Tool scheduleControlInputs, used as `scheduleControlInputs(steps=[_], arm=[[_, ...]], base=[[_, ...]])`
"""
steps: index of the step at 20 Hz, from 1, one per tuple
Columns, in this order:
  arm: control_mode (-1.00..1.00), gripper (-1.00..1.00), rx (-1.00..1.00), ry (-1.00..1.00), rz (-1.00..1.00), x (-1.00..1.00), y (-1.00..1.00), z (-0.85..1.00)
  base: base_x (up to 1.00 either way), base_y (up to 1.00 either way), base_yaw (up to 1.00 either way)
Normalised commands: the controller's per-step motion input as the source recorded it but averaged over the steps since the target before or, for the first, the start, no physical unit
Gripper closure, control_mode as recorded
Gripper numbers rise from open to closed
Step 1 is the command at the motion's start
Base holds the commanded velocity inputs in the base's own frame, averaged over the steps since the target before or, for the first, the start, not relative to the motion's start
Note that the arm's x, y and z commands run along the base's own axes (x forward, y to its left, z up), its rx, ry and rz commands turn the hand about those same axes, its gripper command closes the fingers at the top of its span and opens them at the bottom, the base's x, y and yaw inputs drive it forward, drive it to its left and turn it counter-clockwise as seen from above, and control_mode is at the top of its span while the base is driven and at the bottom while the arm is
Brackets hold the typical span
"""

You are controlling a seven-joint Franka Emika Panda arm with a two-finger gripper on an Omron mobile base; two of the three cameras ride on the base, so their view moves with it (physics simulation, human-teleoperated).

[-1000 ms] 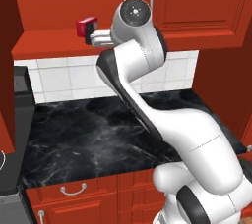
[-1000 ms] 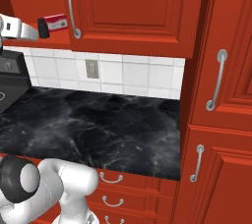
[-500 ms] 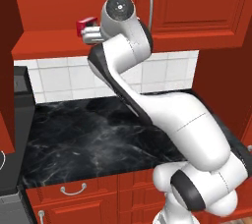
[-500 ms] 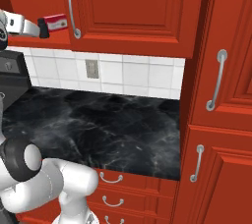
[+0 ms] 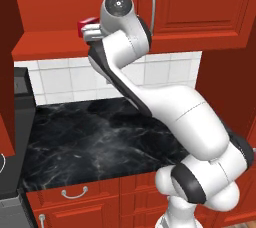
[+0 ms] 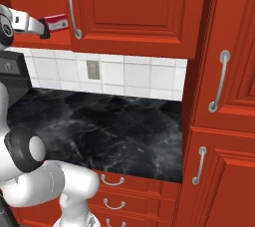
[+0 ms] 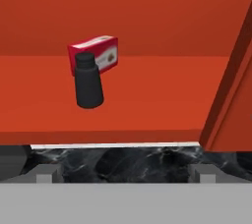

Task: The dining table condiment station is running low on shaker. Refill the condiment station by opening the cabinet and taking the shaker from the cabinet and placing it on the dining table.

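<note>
Black marble worktop (image 5: pixel 100 142) backed by white tiles, beneath red wall units; in the hand view a strip of it fills the lower frame, under the front lip of the shelf.

Step in hand: approach to the shaker, with the cabinet (image 7: pixel 147 95) already open and its shelf exposed. The gripper (image 7: pixel 124 173) stands at the bottom of the hand view, level with the shelf lip and short of it, jaws spread to their widest and holding nothing.

Contents of the cabinet, front to back: the shaker (image 7: pixel 88 86), dark, tapered and upright, left of centre on the shelf; directly behind it a red box (image 7: pixel 98 53), slightly tilted, which seems to touch it or nearly so.

Next move, as judged: advance into the shelf and shift toward frame left until the fingers straddle the shaker, then close. The carry to the dining table remains.
</note>
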Motion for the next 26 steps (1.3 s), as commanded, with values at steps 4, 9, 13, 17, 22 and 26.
scheduleControlInputs(steps=[4,9,13,17,22,26], arm=[[-1.00,-1.00,-0.01,0.00,0.00,0.17,0.12,-0.05],[-1.00,-1.00,-0.03,0.00,0.00,0.17,0.20,-0.08],[-1.00,-1.00,-0.01,0.00,0.00,0.21,0.16,-0.06],[-1.00,-1.00,0.00,0.00,0.00,0.23,0.03,-0.03],[-1.00,-1.00,0.00,0.00,0.00,0.22,0.00,0.00],[-1.00,-1.00,0.00,0.00,0.00,0.22,0.00,-0.02]], base=[[0.00,0.00,0.00],[0.00,0.00,0.00],[0.00,0.00,0.00],[0.00,0.00,0.00],[0.00,0.00,0.00],[0.00,0.00,0.00]])
